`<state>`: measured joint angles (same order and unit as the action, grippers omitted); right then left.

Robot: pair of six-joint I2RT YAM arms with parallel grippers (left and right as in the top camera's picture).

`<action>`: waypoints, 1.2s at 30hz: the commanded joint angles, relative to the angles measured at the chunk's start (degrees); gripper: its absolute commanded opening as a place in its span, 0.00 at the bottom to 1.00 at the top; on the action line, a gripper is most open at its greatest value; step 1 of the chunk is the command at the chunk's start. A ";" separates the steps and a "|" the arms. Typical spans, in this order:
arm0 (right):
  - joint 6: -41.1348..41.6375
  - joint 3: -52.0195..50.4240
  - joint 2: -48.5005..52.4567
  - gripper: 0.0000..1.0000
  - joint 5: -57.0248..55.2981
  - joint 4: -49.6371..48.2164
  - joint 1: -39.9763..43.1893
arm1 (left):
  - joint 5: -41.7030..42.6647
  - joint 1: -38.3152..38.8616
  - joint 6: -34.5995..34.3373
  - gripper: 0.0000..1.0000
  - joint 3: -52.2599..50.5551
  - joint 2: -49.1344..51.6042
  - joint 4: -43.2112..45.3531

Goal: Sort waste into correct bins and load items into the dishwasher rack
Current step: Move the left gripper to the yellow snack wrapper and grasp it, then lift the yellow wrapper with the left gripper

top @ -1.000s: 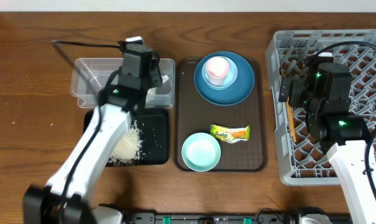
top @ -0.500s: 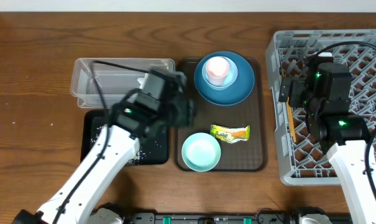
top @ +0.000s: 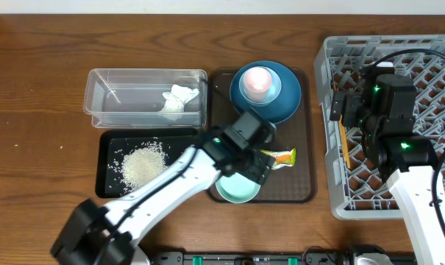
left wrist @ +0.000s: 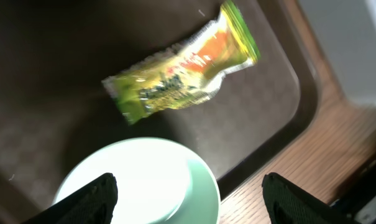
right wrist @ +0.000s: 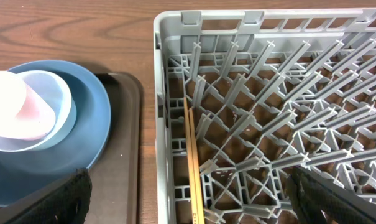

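Observation:
My left gripper [left wrist: 188,194] hangs open over the mint-green bowl [left wrist: 144,180] on the brown tray, its black fingers [left wrist: 94,199] apart and nothing between them. Just beyond it lies the yellow-green-orange snack wrapper [left wrist: 181,68]; overhead the arm hides part of the wrapper [top: 282,157] and of the bowl [top: 233,191]. The napkin [top: 179,99] lies in the clear tub [top: 104,81]. Rice [top: 143,163] lies in the black tray [top: 108,140]. My right gripper [right wrist: 194,199] stands open over the rack's [right wrist: 169,93] left edge, above the chopsticks [right wrist: 192,155].
The pink cup [top: 257,79] sits in the light-blue bowl [top: 275,87], which sits on the dark-blue plate [top: 285,103] at the far end of the brown serving tray [top: 301,177]. The grey rack [top: 428,59] fills the right side.
My left arm has swung from the clear tub across the black tray to the brown tray, leaving the napkin in the tub, and its jaws have opened wider. The right arm has not moved.

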<state>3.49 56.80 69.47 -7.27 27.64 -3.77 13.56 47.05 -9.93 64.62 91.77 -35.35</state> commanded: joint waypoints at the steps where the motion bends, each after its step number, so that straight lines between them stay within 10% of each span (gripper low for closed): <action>1: 0.76 0.52 -0.13 0.99 0.13 0.02 -0.37 | -0.96 2.58 10.38 0.79 -0.33 2.23 0.81; 18: 0.76 0.52 -0.13 0.99 0.24 0.02 -0.37 | -8.35 11.32 25.73 0.78 -0.33 6.54 11.72; 36: 0.76 0.52 -0.13 0.99 0.24 0.02 -0.37 | -14.71 10.88 26.53 0.72 -0.33 13.57 22.01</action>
<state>3.49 56.80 69.47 -7.25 27.64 -3.77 0.36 58.26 15.33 64.55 104.38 -13.54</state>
